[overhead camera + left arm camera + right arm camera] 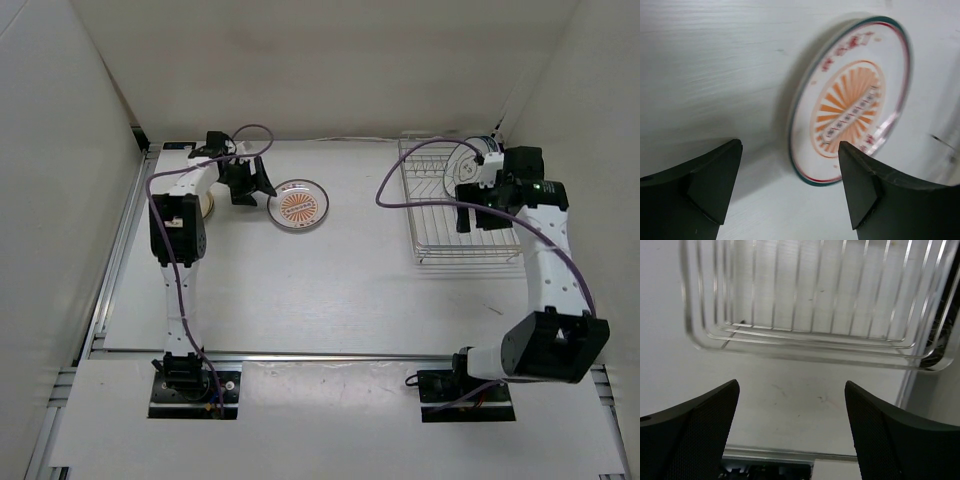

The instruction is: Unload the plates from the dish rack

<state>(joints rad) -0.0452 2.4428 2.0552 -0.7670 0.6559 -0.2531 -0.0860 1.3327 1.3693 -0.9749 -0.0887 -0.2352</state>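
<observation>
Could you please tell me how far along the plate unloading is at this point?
Done: the orange-patterned plate lies flat on the table, clear of the open left gripper, with a cream plate partly hidden nearby. In hand: nothing; the right gripper hangs open over the dish rack. Left: one upright plate in the rack.

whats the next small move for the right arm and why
Probably swing the right gripper, open and empty over the dish rack, toward the blue-rimmed plate at the rack's far end and straddle its rim. The orange-patterned plate already lies on the table, so this looks like the last one racked.
</observation>
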